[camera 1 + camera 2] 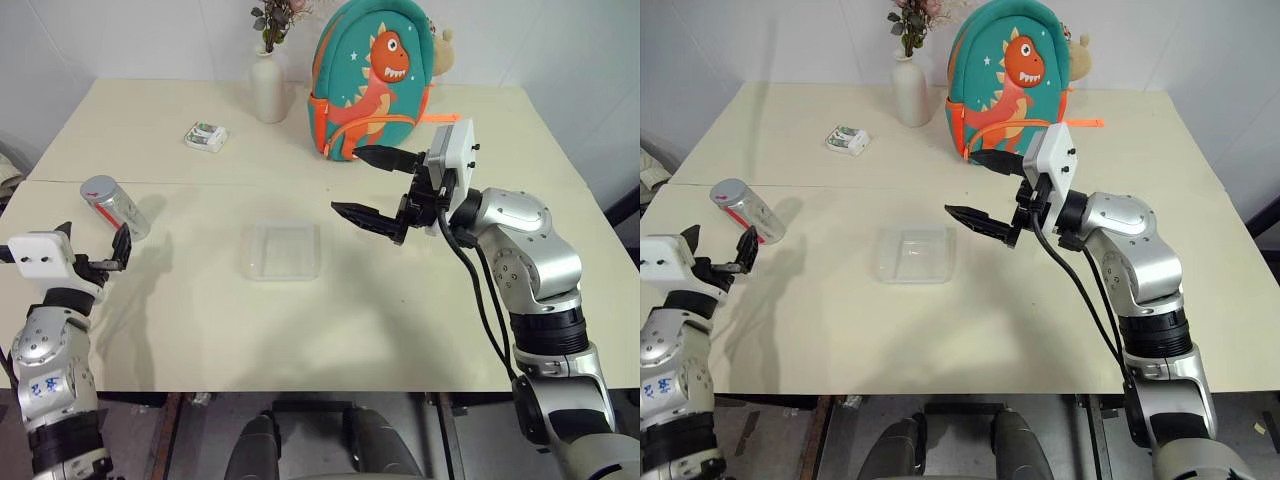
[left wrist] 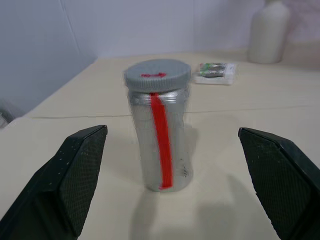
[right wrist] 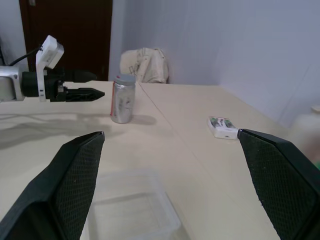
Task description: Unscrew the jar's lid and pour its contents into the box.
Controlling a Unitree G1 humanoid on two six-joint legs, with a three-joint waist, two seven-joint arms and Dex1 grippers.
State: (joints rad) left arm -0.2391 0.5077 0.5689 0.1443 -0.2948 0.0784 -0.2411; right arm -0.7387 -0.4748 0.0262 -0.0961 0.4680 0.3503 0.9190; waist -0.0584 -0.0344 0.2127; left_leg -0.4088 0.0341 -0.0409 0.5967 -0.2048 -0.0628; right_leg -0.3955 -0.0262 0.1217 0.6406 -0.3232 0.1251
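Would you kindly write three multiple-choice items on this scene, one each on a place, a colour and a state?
1. Where does the jar stand?
A. inside the box
B. on the table, just ahead of the left tool
C. beside the backpack

2. What colour is the stripe down the jar's side?
A. blue
B. green
C. red

3. What state is the lid in?
A. on the jar
B. lying in the box
C. held by the right tool

Answers:
1. B: the jar sits on the table in front of the left tool, apart from the box and the backpack.
2. C: the left wrist view shows a red stripe down it.
3. A: the grey lid caps the jar, and the right tool is open and empty above the table.
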